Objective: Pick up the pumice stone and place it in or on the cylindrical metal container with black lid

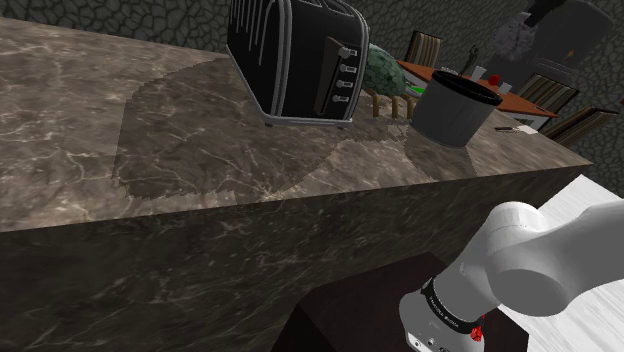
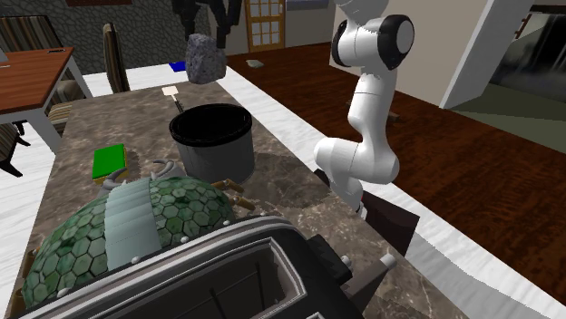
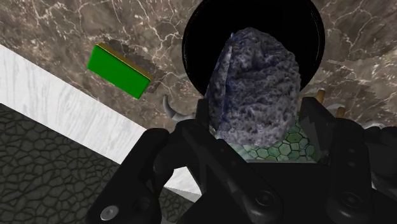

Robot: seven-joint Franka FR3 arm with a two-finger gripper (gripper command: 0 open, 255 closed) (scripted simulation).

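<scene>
Above marbled counter, tool clamps pumice stone, long axis pointing down toward dark container.

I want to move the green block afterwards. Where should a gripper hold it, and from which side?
Hold the green block across its two long sides, coming straight down from above. It lies flat on the countertop, and its narrower width is probably the easier span to clasp.

stone over container (on counter), toaster beside
</scene>
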